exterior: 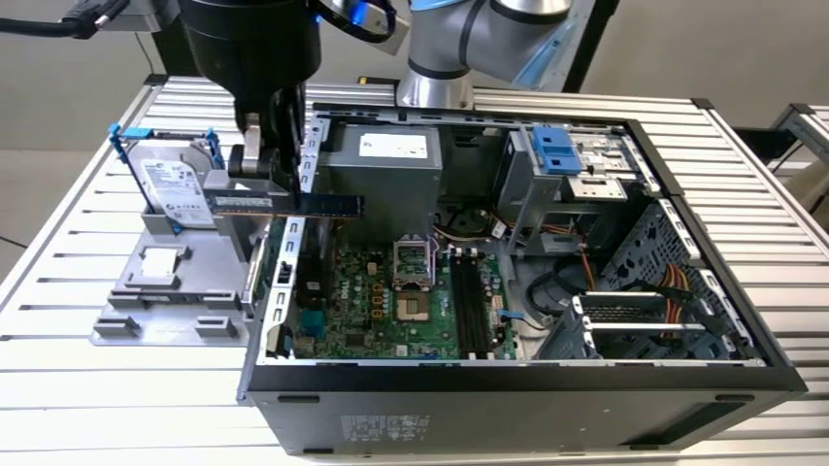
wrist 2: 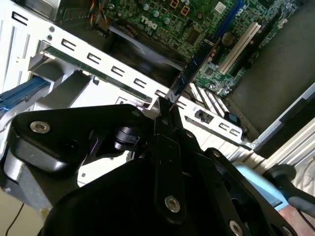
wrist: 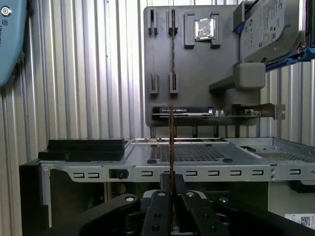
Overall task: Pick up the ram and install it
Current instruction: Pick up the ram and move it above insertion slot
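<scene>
gripper [exterior: 266,190] pointing down, clamped on ram [exterior: 332,204], over case [exterior: 518,384] wall

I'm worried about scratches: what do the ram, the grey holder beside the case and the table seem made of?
The ram looks like matte dark blue circuit board, probably fibreglass laminate. The grey holder is likely plastic: dull, even grey. The table looks like aluminium: ribbed slats with a pale metallic sheen.
</scene>
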Action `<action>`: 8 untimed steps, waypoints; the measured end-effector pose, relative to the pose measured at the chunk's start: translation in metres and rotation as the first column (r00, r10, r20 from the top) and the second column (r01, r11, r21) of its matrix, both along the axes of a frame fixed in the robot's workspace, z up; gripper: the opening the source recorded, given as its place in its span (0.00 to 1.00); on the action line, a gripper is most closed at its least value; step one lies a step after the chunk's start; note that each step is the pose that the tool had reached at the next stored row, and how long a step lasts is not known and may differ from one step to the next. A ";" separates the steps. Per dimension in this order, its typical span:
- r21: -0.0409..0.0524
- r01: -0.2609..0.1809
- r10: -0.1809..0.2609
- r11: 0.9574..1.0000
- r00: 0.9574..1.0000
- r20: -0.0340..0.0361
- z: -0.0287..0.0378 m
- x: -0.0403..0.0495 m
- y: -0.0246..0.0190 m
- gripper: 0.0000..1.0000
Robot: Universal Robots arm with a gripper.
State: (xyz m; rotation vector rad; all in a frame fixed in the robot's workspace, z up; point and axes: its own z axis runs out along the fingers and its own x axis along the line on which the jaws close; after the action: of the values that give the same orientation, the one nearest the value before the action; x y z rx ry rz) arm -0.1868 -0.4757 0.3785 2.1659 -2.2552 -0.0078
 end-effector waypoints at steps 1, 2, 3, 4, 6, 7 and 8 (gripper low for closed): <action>0.000 0.000 0.000 1.000 1.000 0.000 0.0000 0.0012 0.0000 0.00; 0.000 0.000 0.000 1.000 1.000 0.000 0.0000 0.0027 -0.0001 0.00; 0.000 0.000 0.000 1.000 1.000 0.000 0.0000 0.0038 0.0000 0.00; 0.000 0.000 0.000 1.000 1.000 0.000 0.0000 0.0046 0.0000 0.00; 0.000 0.000 0.000 1.000 1.000 0.000 0.0000 0.0060 0.0000 0.00; 0.000 0.000 0.000 1.000 1.000 0.000 0.0000 0.0070 0.0000 0.00; 0.000 0.000 0.000 1.000 1.000 0.000 0.0000 0.0080 0.0000 0.00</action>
State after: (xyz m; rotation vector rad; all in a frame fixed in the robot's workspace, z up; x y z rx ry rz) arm -0.1788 -0.4757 0.3785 2.1656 -2.2555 -0.0078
